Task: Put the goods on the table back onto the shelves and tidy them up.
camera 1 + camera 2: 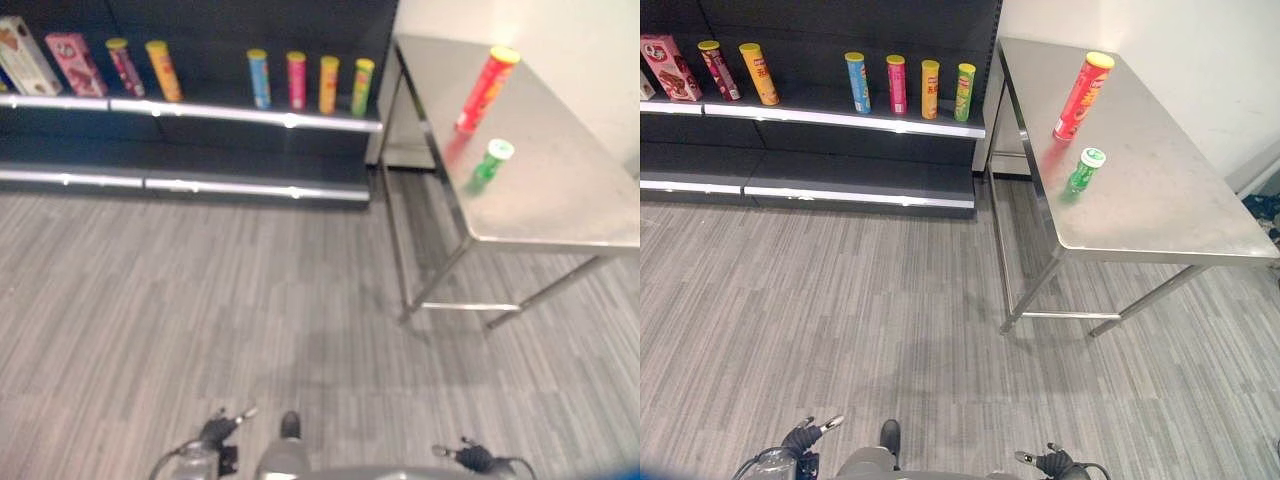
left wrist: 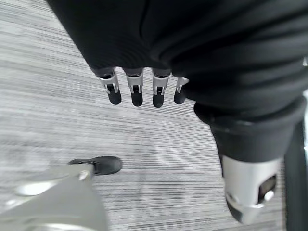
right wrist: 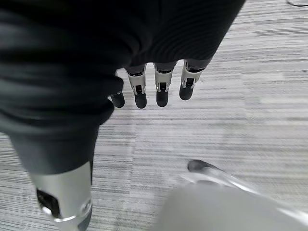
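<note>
Goods you need to shelve stand at the upper right of the head views: a tall red cylindrical can with a yellow lid point(image 1: 1082, 95) and, just below it in the frame, a short green can with a white lid point(image 1: 1082, 170), both upright on the stainless steel table point(image 1: 1160, 215). You have both hands well apart from them, low at the bottom edge over the grey striped floor point(image 1: 890, 330). Your left hand point(image 2: 137, 89) hangs with fingers straight and relaxed, holding nothing; your right hand point(image 3: 161, 89) hangs the same way. At upper left, the dark shelf point(image 1: 840, 105) carries a row of upright coloured cans point(image 1: 908, 88) and a pink box point(image 1: 668, 68)
</note>
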Motion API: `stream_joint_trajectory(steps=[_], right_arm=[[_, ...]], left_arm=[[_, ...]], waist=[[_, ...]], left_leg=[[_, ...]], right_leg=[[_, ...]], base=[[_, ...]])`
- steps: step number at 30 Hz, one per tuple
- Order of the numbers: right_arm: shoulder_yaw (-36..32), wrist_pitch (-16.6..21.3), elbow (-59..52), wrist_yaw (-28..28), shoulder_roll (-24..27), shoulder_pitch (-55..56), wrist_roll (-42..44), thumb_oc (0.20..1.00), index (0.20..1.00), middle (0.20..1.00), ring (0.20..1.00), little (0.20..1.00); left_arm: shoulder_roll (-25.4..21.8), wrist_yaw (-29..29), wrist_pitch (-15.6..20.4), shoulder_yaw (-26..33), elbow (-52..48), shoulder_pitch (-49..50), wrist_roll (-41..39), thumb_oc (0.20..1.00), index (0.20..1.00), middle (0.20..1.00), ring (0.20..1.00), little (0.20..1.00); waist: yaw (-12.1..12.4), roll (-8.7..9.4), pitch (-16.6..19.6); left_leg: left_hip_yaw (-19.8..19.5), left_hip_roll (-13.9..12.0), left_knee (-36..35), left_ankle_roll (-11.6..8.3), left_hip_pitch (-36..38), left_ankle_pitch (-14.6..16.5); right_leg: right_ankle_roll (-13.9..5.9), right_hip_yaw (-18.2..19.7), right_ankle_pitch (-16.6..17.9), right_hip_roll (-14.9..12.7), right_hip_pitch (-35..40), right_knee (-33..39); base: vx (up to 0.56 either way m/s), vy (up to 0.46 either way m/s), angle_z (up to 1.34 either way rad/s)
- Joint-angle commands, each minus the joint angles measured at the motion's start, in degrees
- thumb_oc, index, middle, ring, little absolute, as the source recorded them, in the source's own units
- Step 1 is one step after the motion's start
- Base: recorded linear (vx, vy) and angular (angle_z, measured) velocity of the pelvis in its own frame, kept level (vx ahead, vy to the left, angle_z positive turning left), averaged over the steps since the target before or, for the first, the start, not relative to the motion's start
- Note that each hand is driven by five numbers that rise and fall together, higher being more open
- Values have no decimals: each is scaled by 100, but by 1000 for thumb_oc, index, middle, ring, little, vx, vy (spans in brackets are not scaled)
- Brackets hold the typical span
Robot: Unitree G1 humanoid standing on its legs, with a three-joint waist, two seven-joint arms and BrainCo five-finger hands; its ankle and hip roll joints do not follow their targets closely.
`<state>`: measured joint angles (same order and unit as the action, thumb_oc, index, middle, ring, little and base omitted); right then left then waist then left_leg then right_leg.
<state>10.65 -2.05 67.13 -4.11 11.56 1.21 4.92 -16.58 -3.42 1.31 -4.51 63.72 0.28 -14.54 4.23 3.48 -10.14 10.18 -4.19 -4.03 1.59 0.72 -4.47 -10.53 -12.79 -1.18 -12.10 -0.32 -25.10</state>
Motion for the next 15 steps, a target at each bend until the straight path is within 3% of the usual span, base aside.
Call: stream_joint_trajectory(steps=[1,3,5,6,7,8,11,13,15], right_arm=[[-68,28,-216,-7,224,-85,-61,1000,1000,1000,1000,1000],[-63,23,-248,0,211,-65,-81,1000,1000,1000,1000,1000],[-24,0,-238,-6,235,-42,-145,1000,1000,1000,1000,1000],[-5,-10,-225,-7,252,-37,-167,1000,1000,1000,1000,1000],[5,-37,-167,-19,284,-91,-202,1000,1000,1000,1000,1000],[10,-54,-160,-12,298,-114,-213,1000,1000,1000,1000,1000],[75,-77,-146,30,305,-147,-326,1000,1000,1000,1000,1000],[60,-59,-148,25,297,-85,-323,1000,1000,1000,1000,1000],[30,-46,-159,24,294,-51,-310,1000,1000,1000,1000,1000]], left_arm=[[-113,-30,38,-35,43,33,170,1000,1000,1000,1000,1000],[-106,-21,45,-32,35,26,163,1000,1000,1000,1000,1000],[-79,-24,80,-70,-2,-3,175,1000,1000,1000,1000,1000],[-61,-6,86,-97,-7,-21,210,1000,1000,1000,1000,1000],[3,-3,134,-161,5,-72,262,1000,1000,1000,1000,1000],[12,18,116,-157,6,-97,285,1000,1000,1000,1000,1000],[87,51,142,-168,92,-129,374,1000,1000,1000,1000,1000],[142,100,147,-228,76,-139,388,1000,1000,1000,1000,1000],[186,114,150,-272,83,-127,428,1000,1000,1000,1000,1000]], waist=[[-45,-203,-28],[-74,-224,-37],[-124,-163,-59],[-142,-159,-61],[-231,-75,-92],[-271,-31,-72],[-320,9,-96],[-324,31,-68],[-360,57,-19]], left_leg=[[-82,22,-97,-129,-131,-39],[-86,68,-97,-95,-31,39],[-163,233,-97,-102,170,270],[-203,267,-97,-117,186,304],[-344,410,-97,-190,350,508],[-416,464,-97,-209,389,558],[-453,526,-97,-231,656,749],[-472,598,-97,-240,791,869],[-513,626,-97,-248,870,974]], right_leg=[[15,-28,890,32,-480,-1589],[34,-79,859,-64,-649,-1606],[120,-250,592,-203,-668,-643],[155,-317,519,-148,-614,-66],[147,-194,586,25,-777,1642],[74,-106,719,61,-831,2147],[-131,-197,1141,91,-962,2810],[-131,-482,1181,65,-840,2934],[-102,-498,1218,55,-749,2921]], base=[[164,219,14],[201,144,3],[323,82,-9],[454,-37,-11],[442,-60,-10],[454,-46,5],[312,19,16],[310,14,7],[247,1,15]])
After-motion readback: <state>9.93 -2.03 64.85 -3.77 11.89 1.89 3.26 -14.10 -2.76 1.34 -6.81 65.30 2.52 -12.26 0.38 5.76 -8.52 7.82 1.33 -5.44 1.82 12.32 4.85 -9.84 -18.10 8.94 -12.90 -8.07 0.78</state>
